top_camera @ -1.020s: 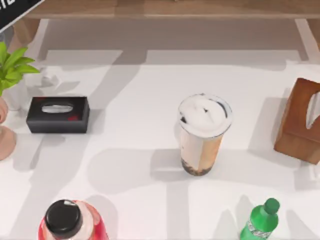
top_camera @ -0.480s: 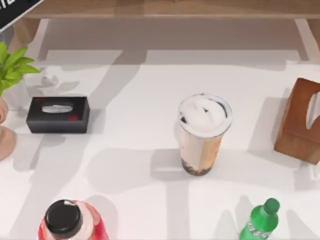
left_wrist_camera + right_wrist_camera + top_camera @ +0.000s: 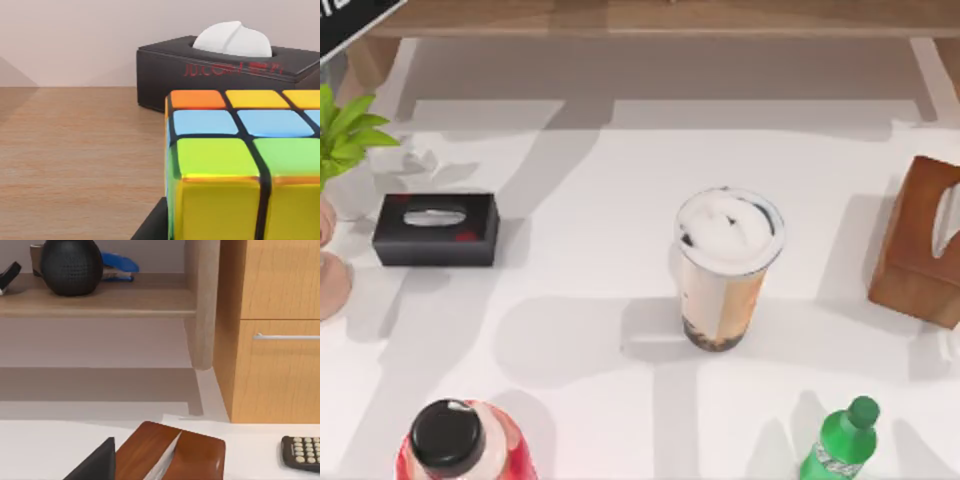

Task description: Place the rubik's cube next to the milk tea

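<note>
Nearest the camera in the top view, a red bottle [image 3: 460, 445] with a black cap and a green bottle [image 3: 840, 443] stand at the front edge of the white desk [image 3: 580, 250]. Behind them, mid-desk, the milk tea [image 3: 725, 270] stands upright. Farther back, a black tissue box [image 3: 436, 229] lies at the left and a brown tissue box [image 3: 925, 240] at the right. Nothing on the desk has shifted from a second ago. In the left wrist view the rubik's cube [image 3: 240, 165] sits close to the lens on a wooden surface [image 3: 75, 155], the black tissue box behind it. Whether either hand is wide or narrow, I cannot tell.
</note>
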Controlling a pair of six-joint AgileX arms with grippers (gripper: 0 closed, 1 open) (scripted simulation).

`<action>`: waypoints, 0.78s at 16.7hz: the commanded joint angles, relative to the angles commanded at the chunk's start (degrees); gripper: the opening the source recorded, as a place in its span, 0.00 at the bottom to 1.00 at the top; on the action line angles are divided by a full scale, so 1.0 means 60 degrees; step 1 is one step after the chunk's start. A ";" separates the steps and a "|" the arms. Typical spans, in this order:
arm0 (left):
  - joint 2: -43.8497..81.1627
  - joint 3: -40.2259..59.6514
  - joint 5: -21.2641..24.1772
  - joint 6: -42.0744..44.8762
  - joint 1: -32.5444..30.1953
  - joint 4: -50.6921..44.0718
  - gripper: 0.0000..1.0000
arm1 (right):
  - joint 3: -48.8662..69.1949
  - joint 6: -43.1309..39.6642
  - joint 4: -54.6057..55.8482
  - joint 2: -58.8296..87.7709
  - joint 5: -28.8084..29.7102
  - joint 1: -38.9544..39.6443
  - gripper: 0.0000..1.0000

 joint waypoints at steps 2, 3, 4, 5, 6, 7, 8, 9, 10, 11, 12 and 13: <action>0.0000 0.0000 0.0000 0.0000 0.0000 0.0000 0.00 | 0.0000 0.0000 0.0000 0.0000 0.0000 0.0000 1.00; -0.0012 0.0004 -0.0004 0.0015 -0.0032 -0.0001 0.00 | 0.0000 0.0000 0.0000 0.0000 0.0000 0.0000 1.00; -0.0018 0.0019 -0.0002 0.0004 -0.0026 0.0012 0.00 | 0.0000 0.0000 0.0000 0.0000 0.0000 0.0000 1.00; -0.0041 0.0060 0.0012 -0.0038 0.0022 0.0081 0.00 | 0.0000 0.0000 0.0000 0.0000 0.0000 0.0000 1.00; -0.0041 0.0077 0.0026 -0.0086 0.0142 0.0220 0.00 | 0.0000 0.0000 0.0000 0.0000 0.0000 0.0000 1.00; -0.0008 0.0073 0.0028 -0.0127 0.0333 0.0412 0.00 | 0.0000 0.0000 0.0000 0.0000 0.0000 0.0000 1.00; 0.0027 0.0074 0.0014 -0.0157 0.0553 0.0591 0.00 | 0.0000 0.0000 0.0000 0.0000 0.0000 0.0000 1.00; 0.0049 0.0104 -0.0013 -0.0177 0.0738 0.0701 0.00 | 0.0000 0.0000 0.0000 0.0000 0.0000 0.0000 1.00; 0.0066 0.0159 -0.0050 -0.0189 0.0842 0.0722 0.00 | 0.0000 0.0000 0.0000 0.0000 0.0000 0.0000 1.00; 0.0090 0.0220 -0.0081 -0.0190 0.0846 0.0654 0.00 | 0.0000 0.0000 0.0000 0.0000 0.0000 0.0000 1.00; 0.0103 0.0270 -0.0092 -0.0180 0.0752 0.0505 0.00 | 0.0000 0.0000 0.0000 0.0000 0.0000 0.0000 1.00; 0.0098 0.0308 -0.0082 -0.0156 0.0573 0.0280 0.00 | 0.0000 0.0000 0.0000 0.0000 0.0000 0.0000 1.00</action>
